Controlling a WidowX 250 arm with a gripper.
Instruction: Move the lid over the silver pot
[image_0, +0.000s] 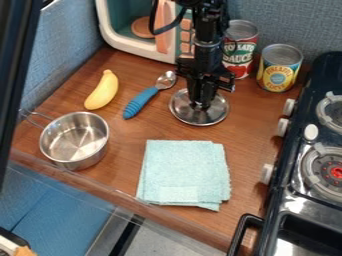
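Bar (20, 55), black and slanting, cuts along your left edge, running out of view at the top. At your lower left corner, a pale and orange-brown object (24, 251) is too cut off for you to identify. Next comes the silver pot (75, 142) on the wood-grained tabletop (127, 165); you look into its shiny, rounded metal interior, and its thin handle (33, 118) points toward the upper left. Just beyond it you have a smooth yellow banana (101, 91). Behind, the white shell of a toy microwave (107, 27) holds a pinkish disc (141, 27) in its teal cavity; its top is cut off and the arm (207, 30) covers some of its right side. Your spoon (139, 103) has a ridged blue handle and a polished metal bowl. Nearer you lies a folded, soft-looking pale aqua cloth (184, 170). Between cloth and microwave is your round, glossy metal lid (182, 113), well apart from the pot, with the tool (199, 103) at its middle, hiding the centre. You cannot tell whether the tool is apart, together or clamped on it. Farther right stand a red-labelled can (239, 60), partly behind the arm, and a yellow-labelled can (278, 72). The black stove (304, 200), with metal burner grates, runs off your right edge.
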